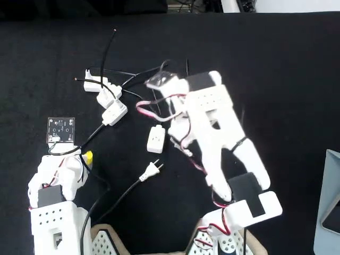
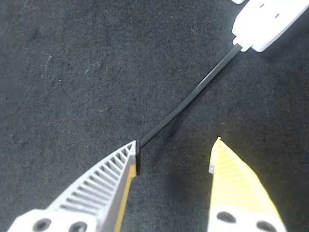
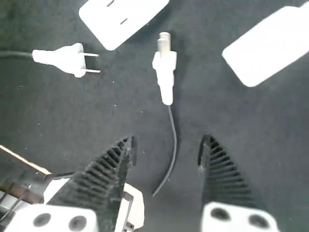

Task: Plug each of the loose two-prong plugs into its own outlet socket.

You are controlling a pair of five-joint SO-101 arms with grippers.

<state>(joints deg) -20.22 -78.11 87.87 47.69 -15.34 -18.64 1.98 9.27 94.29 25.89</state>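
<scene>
My right gripper is open just above the cloth. A small white plug lies just beyond its black fingertips, and the plug's thin black cable runs back between them. A second loose two-prong plug lies off to one side, beside a single white outlet block. My left gripper is open too, with one white and one yellow finger. A black cable runs from its white fingertip to a white outlet block.
Two more white outlet blocks with black leads cluster at the back left. A small camera board sits on the left arm. The right arm spans the table's middle. A grey object stands at the right edge.
</scene>
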